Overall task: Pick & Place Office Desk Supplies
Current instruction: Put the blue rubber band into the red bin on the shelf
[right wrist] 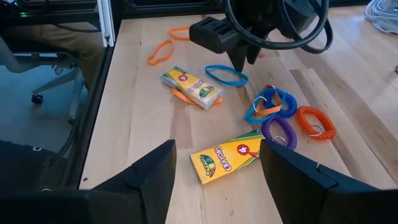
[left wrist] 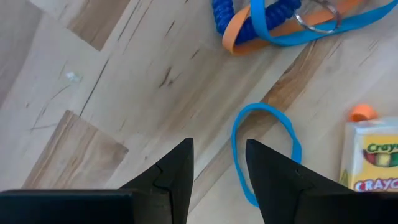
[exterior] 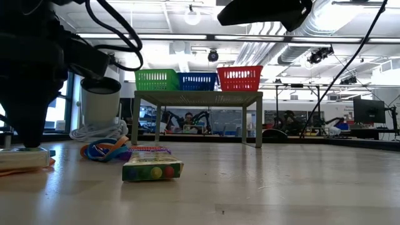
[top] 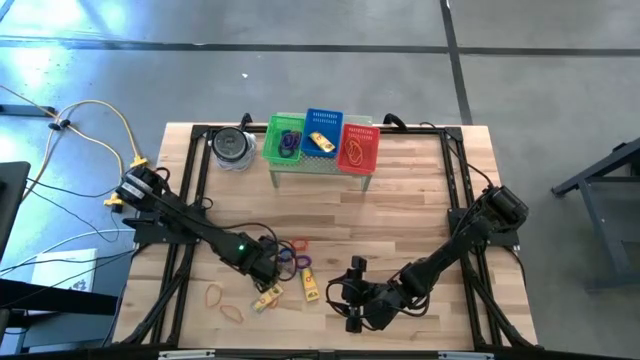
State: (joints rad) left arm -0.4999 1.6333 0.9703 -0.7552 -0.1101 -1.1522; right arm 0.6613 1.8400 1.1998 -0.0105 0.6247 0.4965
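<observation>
Broadly, wooden desk with a small stand at its far edge carrying green basket, blue basket and red basket, each with items inside. Round grey tin just beside the green one.

Left gripper low over the near-left desk, fingers parted, grasping nothing; blue band loop lies flat just ahead of its tips. Right gripper hovers near centre-front, fingers wide apart, empty.

Supplies scattered between the arms: one crayon box just ahead of the right gripper, a second crayon box near the left gripper with an orange band under it. Coiled loops clustered: blue coil, purple coil, orange-red coil. Two orange band loops farther out toward the desk's left edge.
</observation>
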